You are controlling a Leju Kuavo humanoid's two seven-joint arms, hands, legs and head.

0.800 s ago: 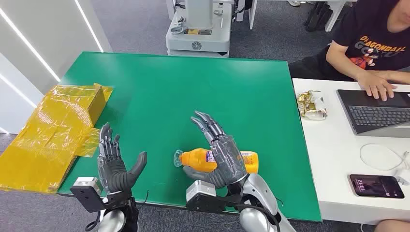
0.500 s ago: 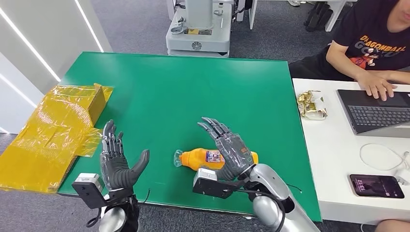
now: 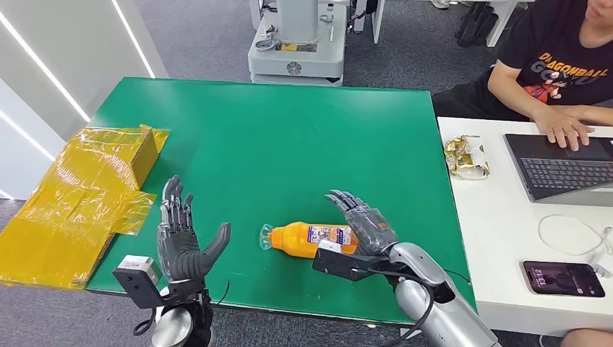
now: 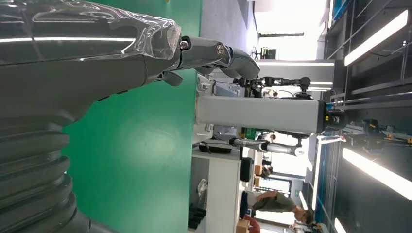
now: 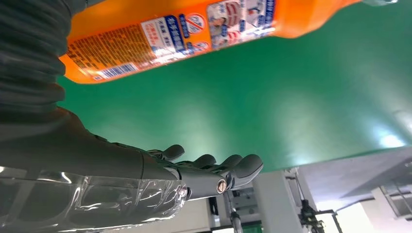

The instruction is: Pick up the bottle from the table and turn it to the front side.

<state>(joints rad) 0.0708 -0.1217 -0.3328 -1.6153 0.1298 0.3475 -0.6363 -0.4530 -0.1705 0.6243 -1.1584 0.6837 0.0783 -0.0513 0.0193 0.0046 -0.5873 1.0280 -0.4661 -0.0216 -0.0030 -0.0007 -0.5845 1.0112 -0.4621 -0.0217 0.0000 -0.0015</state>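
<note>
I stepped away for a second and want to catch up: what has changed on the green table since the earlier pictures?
The right hand has slid off the top of the bottle to its base end, lower and farther right, fingers apart, holding nothing. The left hand has drifted slightly forward and right, open. The bottle lies where it was on the green table.

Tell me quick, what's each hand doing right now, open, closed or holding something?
Left hand: open, holding nothing, raised near the table's front edge.
Right hand: open beside the lying bottle, not gripping it.
</note>
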